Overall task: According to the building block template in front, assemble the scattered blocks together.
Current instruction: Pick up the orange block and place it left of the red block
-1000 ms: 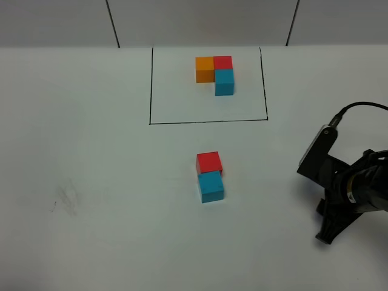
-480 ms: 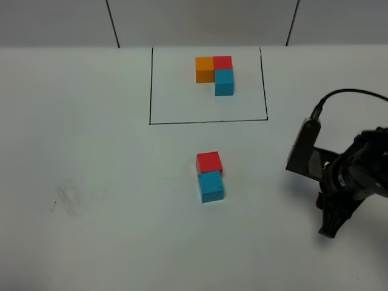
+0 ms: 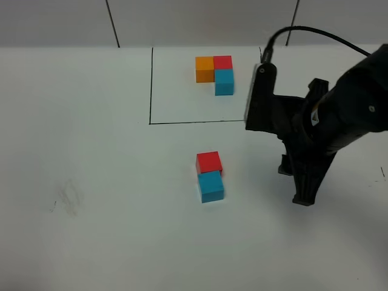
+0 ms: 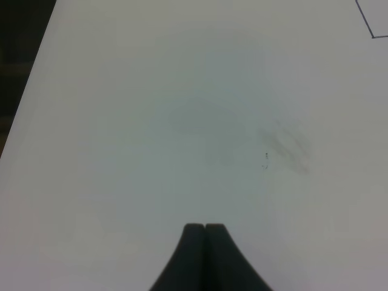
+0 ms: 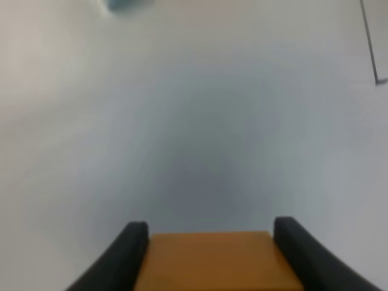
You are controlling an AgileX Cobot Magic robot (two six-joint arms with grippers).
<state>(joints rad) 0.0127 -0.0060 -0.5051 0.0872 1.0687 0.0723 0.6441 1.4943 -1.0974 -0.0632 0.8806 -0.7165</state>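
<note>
The template, an L of orange (image 3: 204,68), red (image 3: 222,62) and cyan (image 3: 224,82) cubes, sits inside a thin black rectangle (image 3: 150,91) at the back. A loose red cube (image 3: 209,162) and a loose cyan cube (image 3: 211,187) touch each other at mid-table. My right gripper (image 3: 297,185) hangs to their right, apart from them. It is shut on the loose orange cube (image 5: 212,260), which the exterior view does not show. The right wrist view shows the gripper (image 5: 209,233) above bare table, with a cyan cube corner (image 5: 127,3) far off. My left gripper (image 4: 205,233) is shut and empty over bare table.
A grey smudge (image 3: 65,199) marks the white table at the left; it also shows in the left wrist view (image 4: 285,145). The table's dark left edge (image 4: 18,91) shows there too. The right arm's black cable (image 3: 315,33) arcs over the rectangle's right side.
My right arm has swung from the lower right up and leftward, and now stands just right of the loose red and cyan cubes. The cubes have not moved.
</note>
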